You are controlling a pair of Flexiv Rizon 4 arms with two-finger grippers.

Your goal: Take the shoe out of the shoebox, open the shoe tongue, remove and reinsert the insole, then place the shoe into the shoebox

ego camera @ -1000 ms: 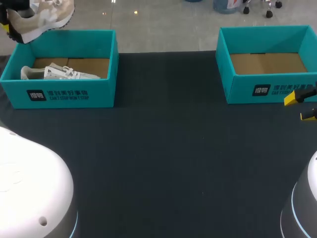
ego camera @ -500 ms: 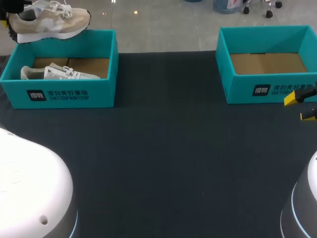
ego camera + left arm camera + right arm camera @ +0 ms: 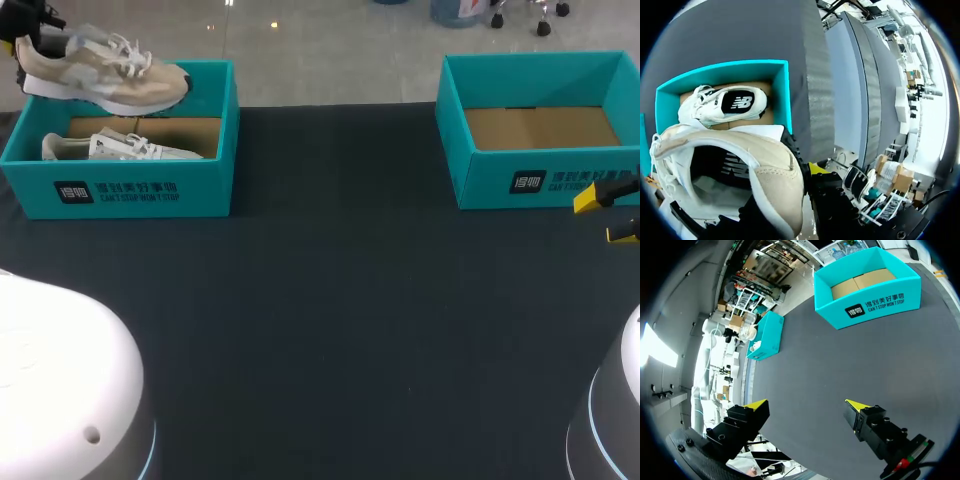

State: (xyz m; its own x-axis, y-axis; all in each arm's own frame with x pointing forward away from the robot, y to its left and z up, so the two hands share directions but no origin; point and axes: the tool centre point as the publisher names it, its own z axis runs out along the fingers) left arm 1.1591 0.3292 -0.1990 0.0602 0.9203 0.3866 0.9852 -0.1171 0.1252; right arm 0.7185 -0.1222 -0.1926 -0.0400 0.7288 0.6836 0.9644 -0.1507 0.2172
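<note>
A beige shoe [image 3: 100,78] hangs above the back of the left teal shoebox [image 3: 130,190], toe pointing right and slightly down. My left gripper [image 3: 18,45] is shut on its heel at the far left. In the left wrist view the beige shoe [image 3: 765,170] fills the foreground with one yellow fingertip [image 3: 816,169] outside its heel collar; the other finger is hidden inside. A white shoe [image 3: 120,148] sits upright in the box, also seen as the white shoe [image 3: 725,104] under the held one. My right gripper [image 3: 607,216] stands open and empty at the right edge.
A second teal shoebox [image 3: 540,180] stands empty at the back right, just behind my right gripper [image 3: 806,405]; the same shoebox [image 3: 865,305] shows ahead of it in the right wrist view. Dark table cloth [image 3: 330,320] spreads between the boxes.
The beige shoe has swung from a toe-up tilt to nearly level and shifted right over the left box. The right arm has not moved.
</note>
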